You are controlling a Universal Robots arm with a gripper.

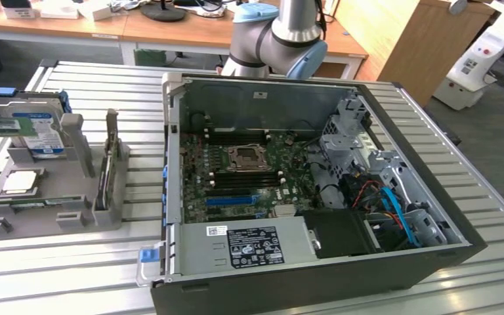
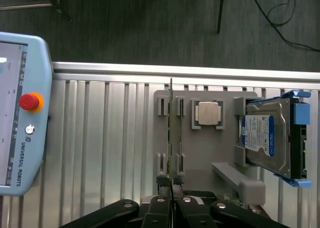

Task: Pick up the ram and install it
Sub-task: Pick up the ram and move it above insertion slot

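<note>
The ram point(image 2: 171, 138) is a thin green board seen edge-on, running out from between my fingertips over the grey fixture point(image 2: 200, 153). My gripper point(image 2: 171, 192) is shut on its near end. In the exterior view the ram point(image 1: 2, 126) hangs level above the fixture point(image 1: 50, 223), green with a white label, its left end cut off by the exterior view's left edge. The open computer case point(image 1: 322, 190) lies at the exterior view's right, with dark memory slots point(image 1: 243, 176) beside the CPU socket point(image 1: 245, 157).
On the fixture sit a silver CPU chip point(image 2: 207, 112) and a blue-labelled hard drive point(image 2: 265, 138). A teach pendant point(image 2: 22, 112) with a red stop button lies on the slatted metal table point(image 2: 100, 138). The arm's base point(image 1: 278, 39) stands behind the case.
</note>
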